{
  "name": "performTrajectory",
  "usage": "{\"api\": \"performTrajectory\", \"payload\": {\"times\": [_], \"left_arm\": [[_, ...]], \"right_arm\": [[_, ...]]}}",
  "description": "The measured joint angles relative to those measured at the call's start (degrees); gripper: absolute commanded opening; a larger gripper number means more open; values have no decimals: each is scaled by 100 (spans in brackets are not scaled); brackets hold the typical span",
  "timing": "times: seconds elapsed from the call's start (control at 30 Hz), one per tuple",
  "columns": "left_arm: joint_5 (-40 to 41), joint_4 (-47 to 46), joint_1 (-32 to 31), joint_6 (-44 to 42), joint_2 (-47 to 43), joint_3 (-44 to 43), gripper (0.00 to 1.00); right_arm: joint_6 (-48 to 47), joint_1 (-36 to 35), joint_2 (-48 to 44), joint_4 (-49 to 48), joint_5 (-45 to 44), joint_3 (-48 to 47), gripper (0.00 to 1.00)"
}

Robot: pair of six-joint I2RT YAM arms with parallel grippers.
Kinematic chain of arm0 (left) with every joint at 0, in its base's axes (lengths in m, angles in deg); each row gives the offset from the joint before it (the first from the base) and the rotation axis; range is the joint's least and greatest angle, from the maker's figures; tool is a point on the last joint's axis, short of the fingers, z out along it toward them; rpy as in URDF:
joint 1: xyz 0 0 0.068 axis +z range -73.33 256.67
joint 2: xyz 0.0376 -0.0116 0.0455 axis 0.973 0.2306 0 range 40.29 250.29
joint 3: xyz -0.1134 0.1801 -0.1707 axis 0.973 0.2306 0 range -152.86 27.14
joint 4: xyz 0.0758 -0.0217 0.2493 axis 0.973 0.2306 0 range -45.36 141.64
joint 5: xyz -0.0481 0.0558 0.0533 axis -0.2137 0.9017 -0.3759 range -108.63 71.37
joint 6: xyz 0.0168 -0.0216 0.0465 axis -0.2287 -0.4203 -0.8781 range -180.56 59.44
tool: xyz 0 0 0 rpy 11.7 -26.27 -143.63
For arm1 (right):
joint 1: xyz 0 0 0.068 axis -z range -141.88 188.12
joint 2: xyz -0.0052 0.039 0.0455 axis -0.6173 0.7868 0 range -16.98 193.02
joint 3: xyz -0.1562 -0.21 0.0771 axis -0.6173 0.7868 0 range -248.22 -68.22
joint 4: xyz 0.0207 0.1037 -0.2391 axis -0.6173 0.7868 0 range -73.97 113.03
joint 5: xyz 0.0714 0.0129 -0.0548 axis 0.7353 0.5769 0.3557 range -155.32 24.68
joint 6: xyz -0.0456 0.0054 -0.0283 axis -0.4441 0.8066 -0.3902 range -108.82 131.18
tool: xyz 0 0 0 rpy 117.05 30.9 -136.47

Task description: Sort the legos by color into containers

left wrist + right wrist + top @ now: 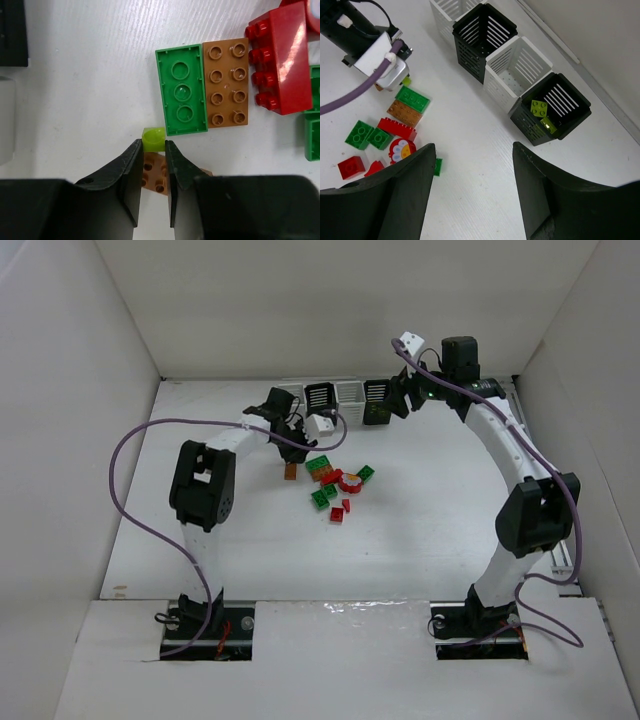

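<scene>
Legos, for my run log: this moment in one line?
left gripper: over orange lego; right gripper: open, empty; end black bin: two yellow-green legos

You've got a white table [420, 530] across the middle of the top view, white walls [350, 300] boxing it in, and a metal rail [566, 562] along its right edge.

Bright, even overhead light, faint soft shadows, glare on the red brick [282, 55], sharp focus.

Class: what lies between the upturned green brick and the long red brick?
An orange eight-stud brick lies there, flush against the green brick and beside the red brick, per the left wrist view.
</scene>
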Motion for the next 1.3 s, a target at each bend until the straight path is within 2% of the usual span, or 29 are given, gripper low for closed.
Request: {"api": "performTrajectory", "payload": {"times": [0.33, 0.5, 0.63, 0.9, 1.3], "left_arm": [[-160, 142, 129, 201, -623, -116, 5], [-310, 372, 146, 529, -623, -1025, 5], [-459, 328, 22, 933, -564, -1853, 4], [-706, 61, -361, 1746, 448, -3571, 4], [-476, -643, -817, 2509, 1480, -4052, 3]], "right_arm": [[11, 0, 66, 4, 63, 0, 68], [522, 74, 59, -227, 72, 127, 69], [1217, 474, 46, -525, 59, 409, 69], [1773, 1224, -55, -684, -61, 511, 69], [1908, 1438, -426, -734, -68, 846, 69]]}}
